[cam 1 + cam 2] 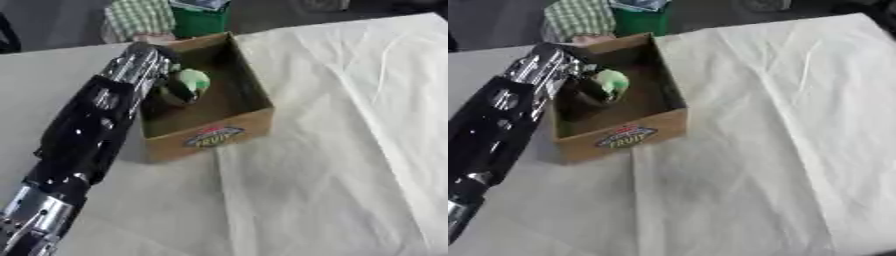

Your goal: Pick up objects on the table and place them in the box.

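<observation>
An open brown cardboard box [248,122] with a coloured label on its front wall stands on the white cloth at upper left. My left arm reaches in from the lower left, and my left hand [175,90] is inside the box, over its left wall. Its dark fingers are curled round a pale green rounded object [193,79], held above the box floor. My right hand shows in neither view.
The white cloth [332,150] covers the table to the right of and in front of the box. Beyond the far edge are a green container [199,21] and a person in a checked garment [138,19], touching nothing.
</observation>
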Motion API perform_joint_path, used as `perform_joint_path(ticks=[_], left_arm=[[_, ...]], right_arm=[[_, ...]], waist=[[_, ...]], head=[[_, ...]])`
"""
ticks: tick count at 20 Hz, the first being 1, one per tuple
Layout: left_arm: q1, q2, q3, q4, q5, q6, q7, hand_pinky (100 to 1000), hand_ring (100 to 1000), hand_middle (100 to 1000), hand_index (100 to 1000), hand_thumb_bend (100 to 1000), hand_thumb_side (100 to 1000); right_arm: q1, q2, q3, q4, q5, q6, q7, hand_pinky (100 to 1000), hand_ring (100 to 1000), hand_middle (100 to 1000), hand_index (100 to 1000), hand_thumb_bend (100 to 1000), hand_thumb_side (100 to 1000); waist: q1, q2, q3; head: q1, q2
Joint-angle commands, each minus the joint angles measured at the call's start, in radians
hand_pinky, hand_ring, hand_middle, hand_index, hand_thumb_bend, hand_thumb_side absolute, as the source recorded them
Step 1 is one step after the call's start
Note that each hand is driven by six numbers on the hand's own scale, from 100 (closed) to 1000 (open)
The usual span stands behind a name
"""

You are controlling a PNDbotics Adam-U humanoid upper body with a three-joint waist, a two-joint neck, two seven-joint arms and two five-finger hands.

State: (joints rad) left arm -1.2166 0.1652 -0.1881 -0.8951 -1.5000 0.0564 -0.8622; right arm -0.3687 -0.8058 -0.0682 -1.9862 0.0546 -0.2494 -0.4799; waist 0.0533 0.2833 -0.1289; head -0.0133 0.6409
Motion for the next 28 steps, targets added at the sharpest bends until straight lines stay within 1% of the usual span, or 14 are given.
perform_joint_path(ticks=[1,4,6,8,9,11,13,14,17,19,21,24,26,28], left_arm=[[-0.031,0.025,0.017,-0.05,-0.002,0.011,0.027,756,922,877,1000,1000,993],[-0.031,0.031,0.029,-0.093,0.034,0.034,0.097,755,922,873,1000,1000,1000],[-0.031,0.045,0.03,-0.154,0.067,0.049,0.165,741,904,846,1000,875,1000],[-0.023,0.063,0.036,-0.241,0.127,0.061,0.224,732,879,816,957,740,1000],[-0.017,0.074,0.042,-0.291,0.171,0.069,0.247,722,854,787,914,490,1000],[-0.001,0.105,0.061,-0.404,0.272,0.107,0.308,700,807,730,864,100,985],[0.026,0.148,0.084,-0.538,0.397,0.173,0.416,665,730,625,866,100,955],[0.044,0.165,0.094,-0.6,0.479,0.211,0.476,651,693,599,878,100,939],[0.106,0.214,0.129,-0.776,0.804,0.306,0.708,658,675,599,843,100,912],[0.152,0.234,0.148,-0.866,1.014,0.318,0.883,673,667,590,750,100,871],[0.205,0.231,0.169,-0.943,1.235,0.273,1.077,693,670,597,726,100,851],[0.281,0.24,0.177,-1.028,1.491,0.147,1.289,722,686,619,751,100,812],[0.335,0.257,0.185,-1.081,1.568,0.058,1.369,725,687,610,756,100,806],[0.387,0.265,0.196,-1.099,1.59,-0.02,1.397,725,683,594,739,100,798]], right_arm=[[-0.009,-0.03,-0.012,-0.014,-0.002,0.004,-0.001,843,773,790,907,100,713],[-0.01,-0.03,-0.013,-0.014,-0.002,0.007,-0.001,842,773,790,907,100,712],[-0.009,-0.031,-0.014,-0.014,-0.002,0.008,-0.002,842,773,790,907,100,711],[-0.006,-0.034,-0.017,-0.014,-0.001,0.009,-0.005,841,773,790,907,100,709],[-0.005,-0.035,-0.019,-0.014,0.0,0.009,-0.007,841,773,790,906,100,708],[-0.002,-0.038,-0.023,-0.014,0.002,0.009,-0.012,841,773,790,906,100,706],[0.003,-0.042,-0.029,-0.014,0.004,0.007,-0.019,840,772,791,906,100,704],[0.006,-0.043,-0.032,-0.014,0.005,0.007,-0.023,840,772,791,906,100,701],[0.013,-0.045,-0.04,-0.014,0.007,0.003,-0.038,840,772,791,905,100,694],[0.019,-0.046,-0.045,-0.014,0.008,-0.002,-0.05,841,773,792,906,100,689],[0.021,-0.04,-0.048,-0.014,0.005,-0.007,-0.061,843,773,793,909,100,685],[0.009,-0.032,-0.043,-0.014,-0.004,-0.011,-0.052,845,775,796,911,100,690],[0.002,-0.028,-0.045,-0.014,-0.009,-0.017,-0.049,847,775,796,911,100,693],[0.0,-0.023,-0.049,-0.014,-0.011,-0.024,-0.049,851,783,799,901,100,689]], waist=[[-0.009,-0.024,0.0],[-0.012,-0.027,0.002],[-0.013,-0.029,0.006],[-0.015,-0.032,0.012],[-0.015,-0.033,0.016],[-0.016,-0.036,0.025],[-0.016,-0.038,0.035],[-0.017,-0.039,0.04],[-0.021,-0.038,0.052],[-0.022,-0.038,0.06],[-0.022,-0.037,0.069],[-0.024,-0.033,0.074],[-0.024,-0.029,0.076],[-0.022,-0.026,0.078]], head=[[0.001,-0.002],[0.001,0.0],[0.0,0.005],[-0.003,0.011],[-0.005,0.015],[-0.009,0.021],[-0.013,0.026],[-0.016,0.029],[-0.024,0.032],[-0.028,0.035],[-0.027,0.037],[-0.019,0.039],[-0.008,0.042],[0.006,0.046]])
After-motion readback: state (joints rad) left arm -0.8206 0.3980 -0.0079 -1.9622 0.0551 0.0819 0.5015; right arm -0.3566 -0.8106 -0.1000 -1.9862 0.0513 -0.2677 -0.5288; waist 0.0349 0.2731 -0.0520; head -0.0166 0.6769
